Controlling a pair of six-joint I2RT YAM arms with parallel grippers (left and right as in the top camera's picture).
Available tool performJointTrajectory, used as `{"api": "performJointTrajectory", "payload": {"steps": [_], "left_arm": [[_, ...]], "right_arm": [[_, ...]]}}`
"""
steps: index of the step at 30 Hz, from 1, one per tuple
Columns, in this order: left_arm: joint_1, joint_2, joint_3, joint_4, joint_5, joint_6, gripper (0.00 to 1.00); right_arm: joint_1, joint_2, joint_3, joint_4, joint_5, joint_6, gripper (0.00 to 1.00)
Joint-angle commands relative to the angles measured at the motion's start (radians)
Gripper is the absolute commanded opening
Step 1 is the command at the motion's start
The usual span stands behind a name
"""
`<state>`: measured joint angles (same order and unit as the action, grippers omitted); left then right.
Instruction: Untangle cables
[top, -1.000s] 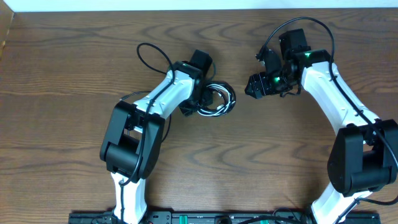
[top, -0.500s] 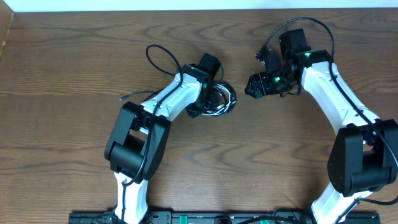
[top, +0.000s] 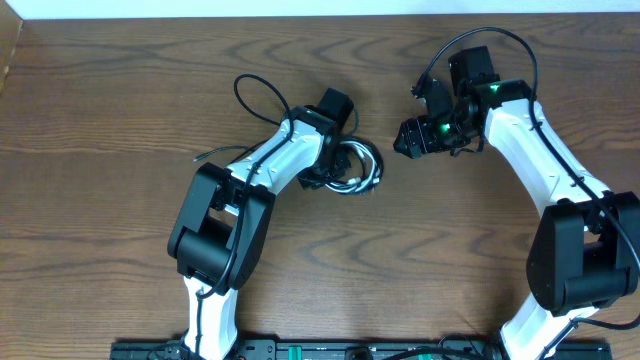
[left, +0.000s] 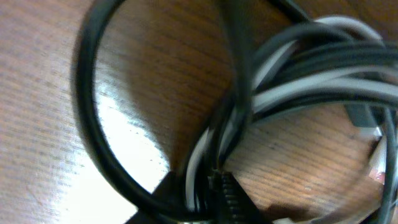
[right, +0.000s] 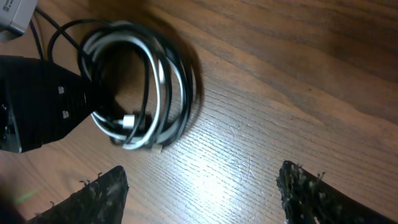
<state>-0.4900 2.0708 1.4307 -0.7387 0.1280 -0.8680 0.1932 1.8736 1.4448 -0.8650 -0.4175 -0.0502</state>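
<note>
The cables (top: 362, 166) lie as a small coil of black and white cords on the wooden table, just right of my left wrist. In the left wrist view the strands (left: 311, 68) fill the frame, and my left gripper (left: 208, 193) is shut on a white and a black strand at the coil's left edge. My right gripper (top: 405, 138) hovers to the right of the coil, apart from it. In the right wrist view its gripper (right: 202, 196) stands wide open over bare wood, with the coil (right: 168, 81) beyond it and the left gripper's black body (right: 37, 106) at that coil.
A black wire loop (top: 258, 95) from the left arm arcs over the table behind it. The table's back edge (top: 320, 16) runs along the top. Both arm bases stand at the front.
My left gripper has moved right into the coil and closed on its strands. The coil has shifted slightly right. The right arm has not moved.
</note>
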Motion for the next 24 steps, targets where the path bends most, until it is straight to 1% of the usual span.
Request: {"api": "performJointTrajectory", "payload": {"steps": [1, 7, 14, 18, 21, 24], "left_arm": [[0.0, 0.016, -0.013, -0.003, -0.009, 0.012, 0.09], [0.0, -0.005, -0.011, -0.011, -0.008, 0.103, 0.08], [0.0, -0.083, 0.038, -0.124, -0.004, 0.277, 0.07], [0.0, -0.176, 0.053, -0.181, 0.022, 0.367, 0.07], [0.0, -0.264, 0.053, -0.185, 0.053, 0.428, 0.07], [0.0, -0.354, 0.053, -0.175, 0.064, 0.48, 0.07]], "right_arm": [[0.005, -0.022, 0.014, 0.003, 0.001, 0.012, 0.75], [0.005, -0.022, 0.014, 0.003, 0.001, 0.012, 0.75], [0.005, -0.022, 0.014, 0.01, 0.0, 0.013, 0.76], [0.005, -0.022, 0.014, 0.012, 0.0, 0.013, 0.76], [0.005, -0.022, 0.014, 0.022, -0.01, 0.032, 0.75], [0.005, -0.022, 0.014, 0.039, -0.066, 0.031, 0.76]]}}
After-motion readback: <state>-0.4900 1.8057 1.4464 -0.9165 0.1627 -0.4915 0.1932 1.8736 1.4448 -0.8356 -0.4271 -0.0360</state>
